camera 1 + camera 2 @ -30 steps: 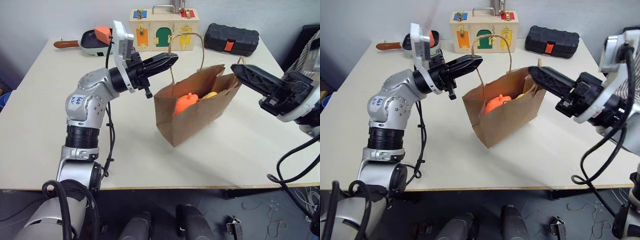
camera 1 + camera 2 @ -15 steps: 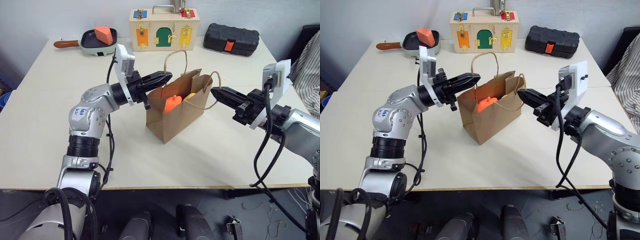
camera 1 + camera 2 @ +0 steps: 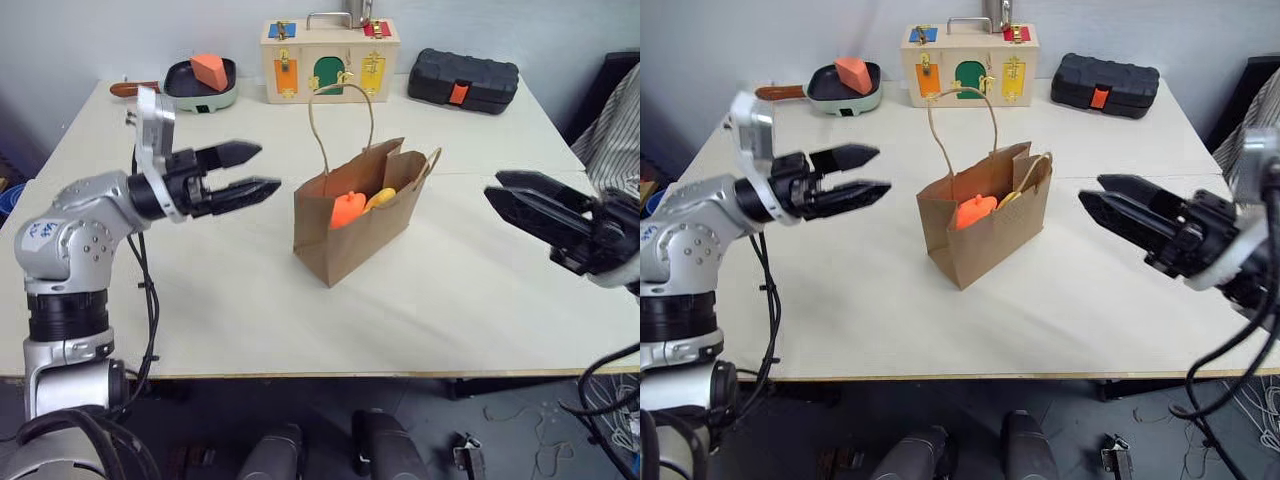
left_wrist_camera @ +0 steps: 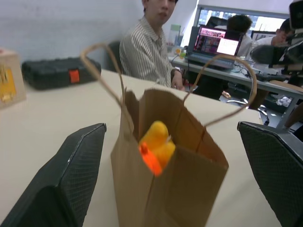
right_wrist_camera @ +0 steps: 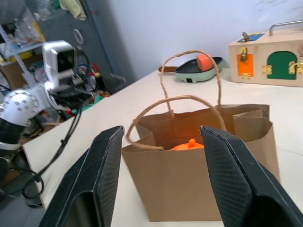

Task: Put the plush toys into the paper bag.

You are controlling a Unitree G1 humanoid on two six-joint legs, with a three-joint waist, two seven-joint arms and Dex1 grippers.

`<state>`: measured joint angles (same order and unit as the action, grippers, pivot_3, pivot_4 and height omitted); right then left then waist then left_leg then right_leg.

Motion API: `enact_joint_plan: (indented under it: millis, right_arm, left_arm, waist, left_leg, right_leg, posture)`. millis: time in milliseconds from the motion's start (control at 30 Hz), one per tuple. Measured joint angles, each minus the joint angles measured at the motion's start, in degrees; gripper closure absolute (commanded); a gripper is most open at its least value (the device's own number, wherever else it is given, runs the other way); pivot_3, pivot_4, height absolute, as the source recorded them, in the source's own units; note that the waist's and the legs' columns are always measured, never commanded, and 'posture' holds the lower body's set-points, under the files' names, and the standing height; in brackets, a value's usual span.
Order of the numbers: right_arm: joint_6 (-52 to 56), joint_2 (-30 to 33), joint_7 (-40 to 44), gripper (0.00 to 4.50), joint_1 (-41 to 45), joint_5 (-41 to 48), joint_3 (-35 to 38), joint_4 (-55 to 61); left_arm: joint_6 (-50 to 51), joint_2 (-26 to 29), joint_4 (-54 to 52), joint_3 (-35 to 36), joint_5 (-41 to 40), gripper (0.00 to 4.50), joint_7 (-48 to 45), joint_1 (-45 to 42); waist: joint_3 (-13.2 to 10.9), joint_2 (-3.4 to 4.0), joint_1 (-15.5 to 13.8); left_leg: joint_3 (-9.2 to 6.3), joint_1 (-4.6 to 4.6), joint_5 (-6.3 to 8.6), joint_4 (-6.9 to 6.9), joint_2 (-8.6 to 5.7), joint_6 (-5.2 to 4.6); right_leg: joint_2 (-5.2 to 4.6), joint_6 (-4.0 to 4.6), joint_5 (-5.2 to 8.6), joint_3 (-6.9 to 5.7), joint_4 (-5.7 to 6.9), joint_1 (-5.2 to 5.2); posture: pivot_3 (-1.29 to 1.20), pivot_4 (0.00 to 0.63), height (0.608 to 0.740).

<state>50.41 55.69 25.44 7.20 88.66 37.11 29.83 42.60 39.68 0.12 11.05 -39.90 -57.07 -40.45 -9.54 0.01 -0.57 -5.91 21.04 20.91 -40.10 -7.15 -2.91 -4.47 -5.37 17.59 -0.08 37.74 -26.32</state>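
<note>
The brown paper bag (image 3: 352,228) stands upright mid-table with both cord handles free. Inside it, the orange plush toy (image 3: 347,208) and the yellow plush toy (image 3: 380,197) show above the rim. The left wrist view looks into the paper bag (image 4: 165,179) at the yellow toy (image 4: 156,138) and an orange edge (image 4: 150,161). My left gripper (image 3: 266,168) hovers open to the bag's left, holding nothing. To the bag's right, my right gripper (image 3: 494,187) is open and empty, with its fingers (image 5: 97,175) clear of the bag (image 5: 203,184).
Along the table's far edge stand a wooden box with coloured doors (image 3: 330,60), a black case (image 3: 462,78) and a green pan (image 3: 200,90) holding an orange wedge block (image 3: 208,70). A person in a striped shirt (image 4: 147,49) sits past the table's right side.
Both grippers have let go of the bag's handles, opened and drawn away to either side. The bag, held up a second ago, now stands on the table by itself.
</note>
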Motion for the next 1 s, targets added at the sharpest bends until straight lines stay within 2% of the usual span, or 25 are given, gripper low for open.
enact_joint_plan:
  millis: [33, 100, 200, 233, 367, 467, 733, 1000]
  right_arm:
    - [-0.3, 0.4, 2.3, 2.47, -2.9, -3.7, -0.2, 1.3]
    - [-1.1, 0.4, 4.5, 3.17, -5.5, -11.9, -5.4, 3.7]
    - [-4.8, -4.4, 2.9, 4.24, -0.6, -24.7, -19.0, 4.4]
    - [-6.2, -6.3, 2.3, 4.48, 1.9, -29.7, -24.2, 4.0]
    - [-11.6, -13.1, 0.9, 4.48, 10.6, -46.1, -39.1, -1.0]
    - [-13.5, -18.5, 0.4, 4.48, 16.0, -53.4, -45.1, -5.7]
    - [-14.4, -26.5, 0.1, 4.48, 20.4, -61.2, -48.3, -10.1]
    - [-14.4, -30.1, 0.1, 4.48, 21.7, -66.5, -48.8, -12.3]
  left_arm:
    - [-0.7, 0.3, -0.3, -0.4, 0.6, 0.00, -0.3, 1.5]
    - [-2.5, -0.2, -0.6, -1.7, 2.2, 0.00, -0.6, 3.7]
    - [-6.2, -3.1, 0.5, -4.7, 4.6, 0.00, -0.7, 3.5]
    - [-7.0, -3.8, 1.4, -5.6, 5.1, 0.00, -1.0, 3.1]
    - [-9.7, -6.7, 5.6, -8.3, 7.1, 0.00, -2.4, 0.4]
    - [-12.3, -7.9, 8.7, -10.1, 9.2, 0.00, -3.3, -1.2]
    - [-13.9, -10.1, 9.2, -11.7, 10.6, 0.00, -4.7, -1.7]
    - [-16.3, -14.3, 8.7, -12.2, 12.4, 0.00, -2.1, 0.9]
  waist:
    - [0.0, 0.00, -0.2]
    - [0.0, -0.03, -0.7]
    - [0.0, -0.09, -0.8]
    - [0.0, -0.10, -0.7]
    - [0.0, -0.11, -0.5]
    - [0.0, -0.10, -0.2]
    - [0.0, -0.10, 0.6]
    - [0.0, -0.10, 1.1]
  left_leg:
    - [0.00, 0.01, 0.00, 0.00, 0.00, 0.00]
    - [0.04, 0.05, 0.01, -0.09, -0.02, -0.01]
    - [0.10, 0.05, 0.00, -0.16, -0.03, -0.01]
    - [0.11, 0.00, 0.00, -0.16, -0.03, -0.01]
    - [0.13, 0.09, 0.00, -0.11, -0.04, 0.00]
    - [0.10, 0.09, 0.00, -0.05, -0.03, 0.00]
    - [-0.02, 0.13, 0.00, -0.06, -0.03, 0.00]
    - [-0.01, 0.11, 0.00, -0.05, -0.02, 0.00]
  right_leg:
    - [0.00, 0.00, 0.00, 0.01, 0.02, -0.01]
    - [0.00, -0.01, 0.00, 0.03, 0.01, -0.04]
    - [-0.01, 0.00, -0.09, 0.08, 0.03, -0.06]
    - [0.01, 0.00, -0.09, 0.08, 0.03, -0.05]
    - [0.02, 0.00, -0.09, 0.07, 0.04, -0.18]
    - [0.02, 0.00, -0.09, 0.01, 0.07, -0.19]
    - [-0.01, 0.01, -0.09, -0.20, 0.13, -0.15]
    - [0.00, 0.01, -0.09, -0.21, 0.19, -0.18]
  posture:
    - [0.00, 0.150, 0.740]
    - [0.00, 0.150, 0.740]
    - [0.00, 0.150, 0.740]
    - [0.00, 0.150, 0.740]
    - [0.00, 0.150, 0.740]
    - [0.00, 0.150, 0.740]
    - [0.00, 0.150, 0.740]
    - [0.00, 0.150, 0.740]
